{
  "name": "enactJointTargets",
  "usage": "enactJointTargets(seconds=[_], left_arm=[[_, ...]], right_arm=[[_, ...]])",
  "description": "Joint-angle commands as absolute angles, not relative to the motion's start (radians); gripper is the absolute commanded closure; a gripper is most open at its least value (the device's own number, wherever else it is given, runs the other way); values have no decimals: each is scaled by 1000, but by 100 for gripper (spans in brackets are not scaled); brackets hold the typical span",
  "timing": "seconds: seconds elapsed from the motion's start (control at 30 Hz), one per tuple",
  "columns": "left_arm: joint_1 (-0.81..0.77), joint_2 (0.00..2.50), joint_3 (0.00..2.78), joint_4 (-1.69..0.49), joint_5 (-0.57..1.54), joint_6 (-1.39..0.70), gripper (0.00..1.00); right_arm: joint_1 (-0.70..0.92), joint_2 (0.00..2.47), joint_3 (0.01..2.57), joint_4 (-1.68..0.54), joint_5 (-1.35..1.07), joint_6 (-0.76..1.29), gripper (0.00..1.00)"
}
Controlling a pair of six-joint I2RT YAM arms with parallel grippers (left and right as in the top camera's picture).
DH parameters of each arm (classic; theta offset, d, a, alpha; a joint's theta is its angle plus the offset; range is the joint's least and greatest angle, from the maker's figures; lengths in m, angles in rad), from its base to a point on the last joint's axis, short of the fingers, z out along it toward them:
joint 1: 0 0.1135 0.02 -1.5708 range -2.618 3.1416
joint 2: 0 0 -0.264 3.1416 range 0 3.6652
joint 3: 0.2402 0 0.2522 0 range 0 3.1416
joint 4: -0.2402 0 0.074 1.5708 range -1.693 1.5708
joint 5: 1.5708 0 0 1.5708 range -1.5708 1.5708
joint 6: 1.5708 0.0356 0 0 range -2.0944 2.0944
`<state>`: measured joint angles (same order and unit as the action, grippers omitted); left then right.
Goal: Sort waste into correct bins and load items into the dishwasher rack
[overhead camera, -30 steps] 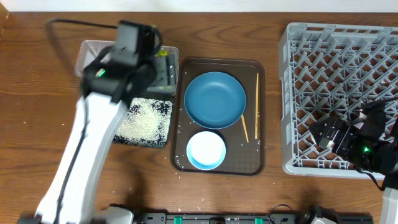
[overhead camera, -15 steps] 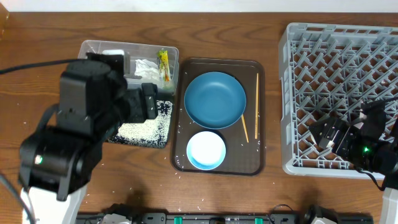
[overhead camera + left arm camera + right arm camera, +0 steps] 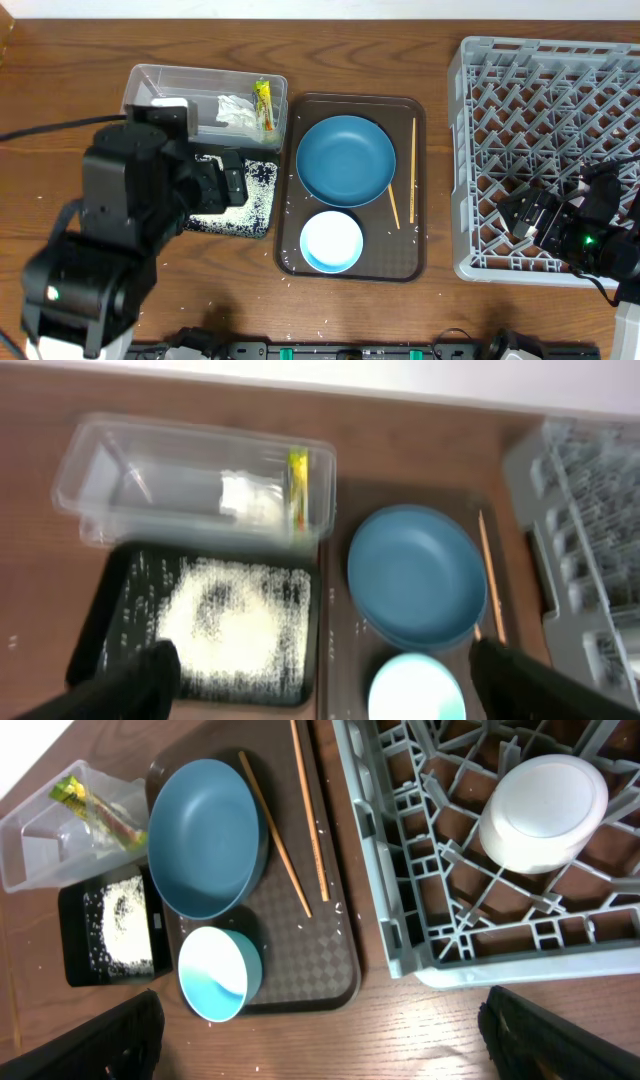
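Note:
The clear tub (image 3: 165,90) holds the white tissue (image 3: 235,110) and the yellow-green wrapper (image 3: 264,103). The black tray (image 3: 262,205) holds white rice (image 3: 230,615). My left gripper (image 3: 320,680) is open and empty, high above the black tray's right edge; in the overhead view it (image 3: 228,180) covers part of that tray. The blue plate (image 3: 346,160), a white bowl tinted blue (image 3: 331,241) and the chopsticks (image 3: 412,170) lie on the brown serving tray (image 3: 420,255). My right gripper (image 3: 320,1030) is open and empty over the front of the grey rack (image 3: 470,150). An upturned white bowl (image 3: 543,812) sits in the rack.
Loose rice grains dot the wood around the brown tray's front edge (image 3: 300,278). My left arm (image 3: 100,270) fills the table's front left. The right arm (image 3: 590,235) hides the rack's front right corner in the overhead view.
My left arm has swung back from over the clear tub toward the front left, uncovering the tub with tissue and wrapper inside. The right arm has not moved.

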<state>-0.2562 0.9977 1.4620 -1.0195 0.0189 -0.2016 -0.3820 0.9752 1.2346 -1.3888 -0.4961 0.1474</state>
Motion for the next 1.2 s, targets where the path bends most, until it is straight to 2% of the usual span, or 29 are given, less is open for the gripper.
enactJointTargets(seconds=[0.0,0.13,0.37,0.77,0.9,1.17], left_arm=[[-254,891,1320,-913,-19,-184,5],[-253,741,1084,-733,-19,-184,5],[-241,473,756,-561,-20,-184,5],[-241,68,338,-405,-19,-185,4],[-241,1,233,-363,-19,-185,4],[-241,3,25,-113,-7,-189,4]], right_arm=[[-373,975,1246,-1388,-493,133,1],[-373,975,1246,-1388,-493,133,1],[-373,975,1246,-1388,-493,133,1],[-373,975,1246,-1388,-493,133,1],[-373,975,1246,-1388,-493,133,1],[-373,975,1246,-1388,-493,133,1]])
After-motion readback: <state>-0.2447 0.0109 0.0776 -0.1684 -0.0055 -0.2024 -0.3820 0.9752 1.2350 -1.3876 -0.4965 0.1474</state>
